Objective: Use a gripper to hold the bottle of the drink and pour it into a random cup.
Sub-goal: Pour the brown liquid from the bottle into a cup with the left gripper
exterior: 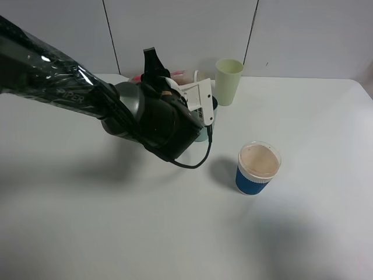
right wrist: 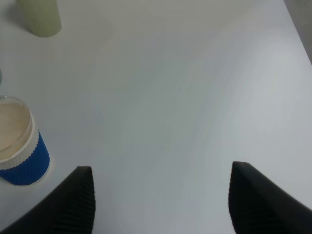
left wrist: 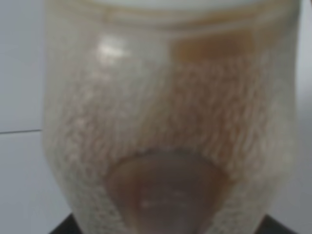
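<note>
While left fingers (exterior: 152,63) clamp the bottle (left wrist: 165,122), right fingers (right wrist: 73,204) gape.

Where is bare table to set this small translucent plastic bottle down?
Free: the front strip of white table in front of the blue-sleeved clear-lidded cup, and the right side beyond it and the pale yellow-green tumbler. Crowded: back centre, where the glossy black arm reaches beside that tumbler.

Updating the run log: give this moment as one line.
left fingers: shut on drink bottle, at teal cup | right fingers: open, empty
</note>
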Robot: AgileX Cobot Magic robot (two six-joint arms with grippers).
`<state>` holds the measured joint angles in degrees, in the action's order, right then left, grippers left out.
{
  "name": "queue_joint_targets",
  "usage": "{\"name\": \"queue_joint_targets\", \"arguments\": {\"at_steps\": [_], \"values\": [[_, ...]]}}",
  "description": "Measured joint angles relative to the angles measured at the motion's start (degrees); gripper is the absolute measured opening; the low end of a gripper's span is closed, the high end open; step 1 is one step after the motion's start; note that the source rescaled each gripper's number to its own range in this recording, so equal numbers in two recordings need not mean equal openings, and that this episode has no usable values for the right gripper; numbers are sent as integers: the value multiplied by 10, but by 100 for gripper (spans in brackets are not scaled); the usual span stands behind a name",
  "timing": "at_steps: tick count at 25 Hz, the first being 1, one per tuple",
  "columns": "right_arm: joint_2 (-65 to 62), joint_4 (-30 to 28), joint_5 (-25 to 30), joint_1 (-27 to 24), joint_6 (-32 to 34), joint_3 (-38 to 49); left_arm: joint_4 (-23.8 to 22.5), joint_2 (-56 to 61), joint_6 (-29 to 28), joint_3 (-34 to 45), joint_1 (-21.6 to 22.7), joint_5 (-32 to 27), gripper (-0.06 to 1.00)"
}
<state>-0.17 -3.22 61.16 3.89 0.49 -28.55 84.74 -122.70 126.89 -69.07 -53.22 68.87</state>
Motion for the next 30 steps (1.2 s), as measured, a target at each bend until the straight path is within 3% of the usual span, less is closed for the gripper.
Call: {"name": "queue_joint_targets", "arguments": {"at_steps": [30], "values": [[0, 0, 0, 0, 0, 0, -60, 0, 3, 10, 8, 1, 0]]}}
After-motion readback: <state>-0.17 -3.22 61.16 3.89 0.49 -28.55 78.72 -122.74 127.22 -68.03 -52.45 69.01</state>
